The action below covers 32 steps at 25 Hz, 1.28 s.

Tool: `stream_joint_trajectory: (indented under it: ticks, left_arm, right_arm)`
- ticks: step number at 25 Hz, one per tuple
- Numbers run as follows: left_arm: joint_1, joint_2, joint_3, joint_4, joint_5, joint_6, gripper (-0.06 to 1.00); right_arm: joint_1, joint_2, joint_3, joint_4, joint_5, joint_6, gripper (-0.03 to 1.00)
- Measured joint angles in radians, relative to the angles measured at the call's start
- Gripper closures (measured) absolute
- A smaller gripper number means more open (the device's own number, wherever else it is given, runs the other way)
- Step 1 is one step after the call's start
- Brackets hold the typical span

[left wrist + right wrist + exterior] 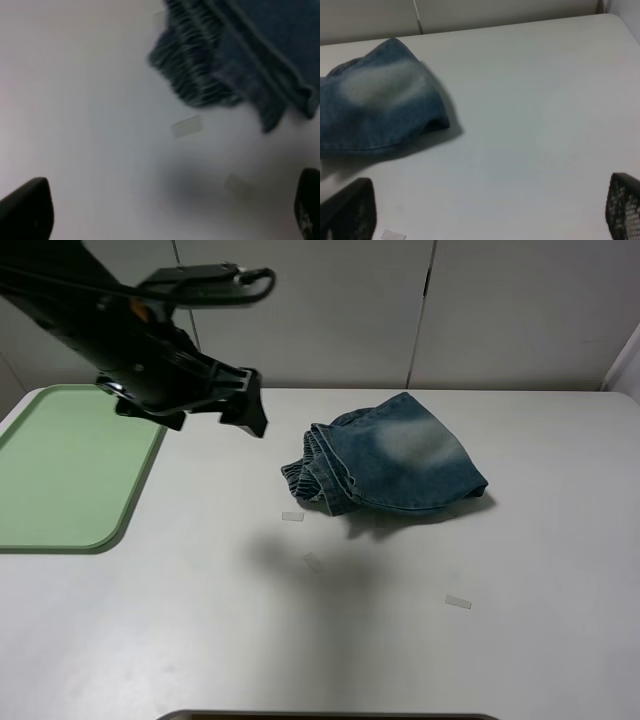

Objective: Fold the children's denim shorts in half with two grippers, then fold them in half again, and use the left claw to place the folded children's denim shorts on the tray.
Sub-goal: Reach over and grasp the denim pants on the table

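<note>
Shorts [385,468] are bunched into a folded bundle on the table [320,640], a bit right of centre — gathered waistband end points toward the tray [70,468], rounded faded end points away. Long axis runs roughly side to side across the table.

Left gripper [245,405] hangs in the air between tray and shorts, well above the surface. Its wrist view shows both fingertips [25,210] wide apart with bare table between them — spread, holding nothing. The waistband edge is the nearest part of the bundle to it (wrist picture is blurred).

Right gripper [490,215] is out of the overhead shot; its own camera shows the fingers wide apart and empty, shorts well clear of them.

Judgement: left arm is nearer, and the tray lies on its far side from the shorts.
</note>
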Motion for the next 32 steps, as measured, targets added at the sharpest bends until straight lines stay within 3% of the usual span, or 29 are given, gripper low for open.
stream_joint_trajectory:
  ticks: [4,8,15,18,32]
  left_arm:
    - [-0.133,0.201,-0.113,-0.002,-0.086,-0.080,-0.01]
    - [-0.171,0.326,-0.186,-0.003,-0.113,-0.136,-0.02]
    - [-0.180,0.464,-0.255,-0.048,-0.134,-0.148,-0.05]
    - [-0.181,0.512,-0.261,-0.098,-0.191,-0.168,-0.05]
    - [-0.181,0.599,-0.263,-0.109,-0.275,-0.330,-0.05]
  right_arm:
    - [0.000,0.000,0.000,0.000,0.000,0.000,0.27]
    - [0.000,0.000,0.000,0.000,0.000,0.000,0.27]
    - [0.000,0.000,0.000,0.000,0.000,0.000,0.27]
    - [0.000,0.000,0.000,0.000,0.000,0.000,0.27]
    - [0.000,0.000,0.000,0.000,-0.001,0.000,0.27]
